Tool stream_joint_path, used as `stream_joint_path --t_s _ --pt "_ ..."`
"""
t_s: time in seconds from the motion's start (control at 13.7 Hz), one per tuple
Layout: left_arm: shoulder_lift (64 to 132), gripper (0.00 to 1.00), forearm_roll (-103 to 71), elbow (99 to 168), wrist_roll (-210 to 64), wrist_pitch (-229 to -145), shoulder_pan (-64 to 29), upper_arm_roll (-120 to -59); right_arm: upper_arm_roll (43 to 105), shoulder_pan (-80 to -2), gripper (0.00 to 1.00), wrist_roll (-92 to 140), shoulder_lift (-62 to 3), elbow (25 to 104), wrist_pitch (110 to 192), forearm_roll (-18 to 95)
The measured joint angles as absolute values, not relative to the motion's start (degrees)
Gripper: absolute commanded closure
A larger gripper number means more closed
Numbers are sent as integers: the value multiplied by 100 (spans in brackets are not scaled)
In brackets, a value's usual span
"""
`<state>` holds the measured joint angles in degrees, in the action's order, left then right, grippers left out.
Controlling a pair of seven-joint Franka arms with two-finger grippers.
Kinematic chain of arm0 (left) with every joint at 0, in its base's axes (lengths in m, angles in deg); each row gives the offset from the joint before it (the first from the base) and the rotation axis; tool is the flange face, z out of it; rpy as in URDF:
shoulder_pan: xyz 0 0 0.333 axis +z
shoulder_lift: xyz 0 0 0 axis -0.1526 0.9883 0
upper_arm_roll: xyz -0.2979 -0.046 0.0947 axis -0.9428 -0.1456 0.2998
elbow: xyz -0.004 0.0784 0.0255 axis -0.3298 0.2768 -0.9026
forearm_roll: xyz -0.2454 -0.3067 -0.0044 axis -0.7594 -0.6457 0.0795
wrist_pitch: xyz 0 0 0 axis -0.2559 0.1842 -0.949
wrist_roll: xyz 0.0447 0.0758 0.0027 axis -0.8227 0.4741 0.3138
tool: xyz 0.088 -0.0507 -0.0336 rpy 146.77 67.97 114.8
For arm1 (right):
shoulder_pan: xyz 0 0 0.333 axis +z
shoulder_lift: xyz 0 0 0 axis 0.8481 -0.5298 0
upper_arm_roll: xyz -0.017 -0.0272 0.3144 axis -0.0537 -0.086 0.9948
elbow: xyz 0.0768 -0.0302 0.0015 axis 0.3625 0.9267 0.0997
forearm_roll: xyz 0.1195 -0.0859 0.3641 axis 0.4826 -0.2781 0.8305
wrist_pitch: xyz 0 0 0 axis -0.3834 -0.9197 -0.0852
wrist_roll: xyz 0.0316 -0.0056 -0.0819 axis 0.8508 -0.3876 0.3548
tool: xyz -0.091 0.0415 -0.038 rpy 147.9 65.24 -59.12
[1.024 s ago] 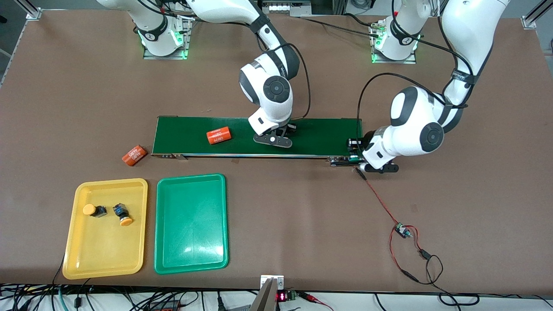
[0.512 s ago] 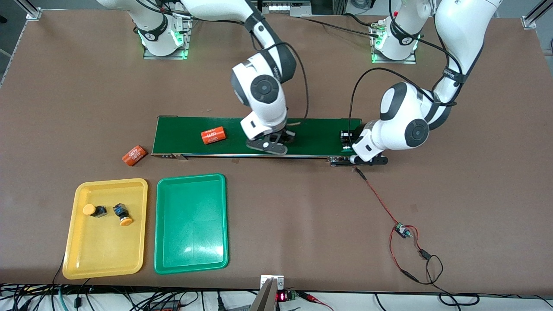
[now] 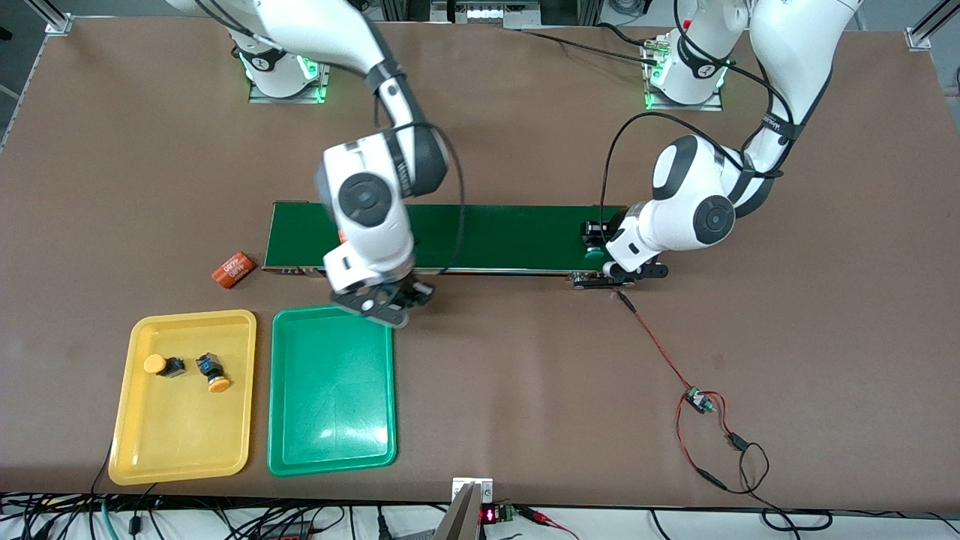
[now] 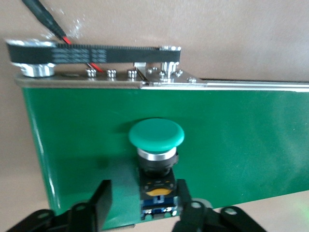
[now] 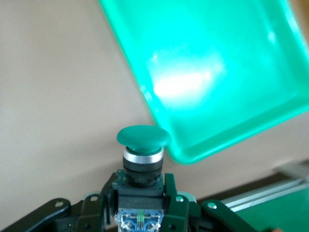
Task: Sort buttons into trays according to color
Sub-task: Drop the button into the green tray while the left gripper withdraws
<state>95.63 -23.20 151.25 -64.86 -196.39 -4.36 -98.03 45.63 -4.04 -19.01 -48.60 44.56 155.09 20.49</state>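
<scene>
Step in hand: carrying a green button to the green tray [image 3: 331, 390]. The right pincer [image 3: 379, 300], clamped on a green button [image 5: 143, 145] with a black body and domed cap, is over the tray's corner nearest the belt [image 3: 480, 236]; next it must move over the tray's middle, lower and release. The left pincer [image 4: 140, 205], fingers apart, straddles the second green button [image 4: 156, 140] on the belt's end. Two yellow-orange buttons [image 3: 161, 365] lie in the yellow tray [image 3: 180, 450] on the desk [image 3: 525, 390].

The long dark green conveyor belt [image 3: 450, 238] is the landmark. Two shallow plastic trays [image 3: 183, 397] [image 3: 331, 390] lie side by side nearer the camera. A printed orange cylinder [image 3: 233, 269] lies just off the belt's right-arm end.
</scene>
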Motion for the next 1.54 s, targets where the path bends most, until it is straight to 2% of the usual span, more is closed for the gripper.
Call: stream_joint_path --t_s 0.22,0.44,0.59,0.95,1.17,1.24,1.32,1.54 --pt "9199 0 -2320 14916 -6476 -19306 -340 -9790 4570 -1058 100 -941 -4889 4457 15505 2040" --pt "8857 0 -2243 14054 -6479 -18093 -239 -9469 4581 -1573 100 149 -4993 4457 15675 2040" --pt "8791 0 -1781 13406 -6493 -17336 -172 -9166 4623 -1819 100 767 -5050 4457 15937 2041" --pt "8788 0 -444 12688 -6582 -16839 -144 -8881 5152 -2321 100 1892 -5452 4454 16089 2040" --pt "8767 0 -13 11882 -7022 -16022 -176 -8793 5407 -2481 100 2010 -5725 4327 16148 2040" --pt "8746 0 17 11657 -7073 -15708 -203 -8792 5428 -2482 47 2010 -5798 4251 16148 2040" --pt "8729 0 25 11449 -7098 -15386 -260 -8790 5441 -2482 0 2010 -5852 4178 16148 2040" --pt "8717 0 26 10990 -7106 -14829 -479 -8782 5444 -2505 0 1980 -5911 4103 16147 2042"
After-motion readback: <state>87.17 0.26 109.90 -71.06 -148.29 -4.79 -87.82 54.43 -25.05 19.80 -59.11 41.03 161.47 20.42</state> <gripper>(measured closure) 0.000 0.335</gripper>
